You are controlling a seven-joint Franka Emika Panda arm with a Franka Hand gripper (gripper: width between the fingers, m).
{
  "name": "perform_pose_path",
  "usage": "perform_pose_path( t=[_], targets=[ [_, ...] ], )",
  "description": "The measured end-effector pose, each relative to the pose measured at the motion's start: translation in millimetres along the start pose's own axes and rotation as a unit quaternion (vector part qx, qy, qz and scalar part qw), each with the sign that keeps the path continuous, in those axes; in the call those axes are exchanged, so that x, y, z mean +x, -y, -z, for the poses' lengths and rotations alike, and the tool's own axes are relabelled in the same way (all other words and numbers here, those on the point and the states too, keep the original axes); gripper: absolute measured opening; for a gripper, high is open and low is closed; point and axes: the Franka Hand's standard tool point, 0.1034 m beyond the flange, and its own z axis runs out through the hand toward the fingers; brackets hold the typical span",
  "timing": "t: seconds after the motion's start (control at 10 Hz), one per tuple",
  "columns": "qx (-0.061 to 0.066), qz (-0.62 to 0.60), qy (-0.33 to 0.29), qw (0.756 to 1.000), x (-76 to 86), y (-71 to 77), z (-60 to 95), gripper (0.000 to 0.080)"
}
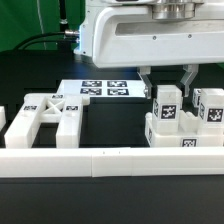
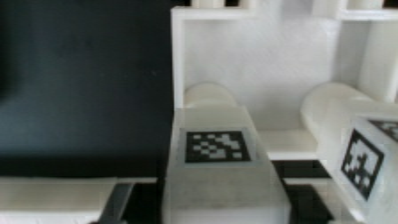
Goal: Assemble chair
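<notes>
A short white post [image 1: 166,103] with a tag on its side stands upright on the white seat slab [image 1: 176,134] at the exterior view's right. My gripper [image 1: 166,88] hangs over it, closed, one finger pressing on each side of the post. In the wrist view the post [image 2: 221,150] sits between the fingers [image 2: 128,203], and the gripper [image 2: 217,206] holds it. A second tagged post [image 1: 211,108] stands next to it on the slab and also shows in the wrist view [image 2: 363,140]. The X-braced frame [image 1: 44,115] lies at the exterior view's left.
The long low white rail [image 1: 100,161] runs across the front. The marker board [image 1: 104,90] lies flat behind, between the frame and the seat slab. The black table [image 1: 110,125] lies bare between them. The seat slab's far part shows in the wrist view [image 2: 249,50].
</notes>
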Motion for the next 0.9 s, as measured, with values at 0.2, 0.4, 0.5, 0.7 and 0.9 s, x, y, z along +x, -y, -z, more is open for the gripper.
perform_pose_path(
  t=[0.2, 0.4, 0.5, 0.7, 0.9],
  targets=[
    [0.002, -0.104, 0.001, 0.995, -0.4, 2.7, -0.4, 0.0285],
    [0.003, -0.189, 0.001, 0.982, -0.4, 2.8, -0.4, 0.0285],
    [0.008, -0.251, 0.002, 0.968, -0.3, 3.3, -0.5, 0.0285],
    [0.008, -0.374, 0.004, 0.927, -0.8, 7.4, -1.0, 0.0285],
    [0.007, -0.464, 0.006, 0.886, -0.2, 8.3, -1.4, 0.0285]
  ],
)
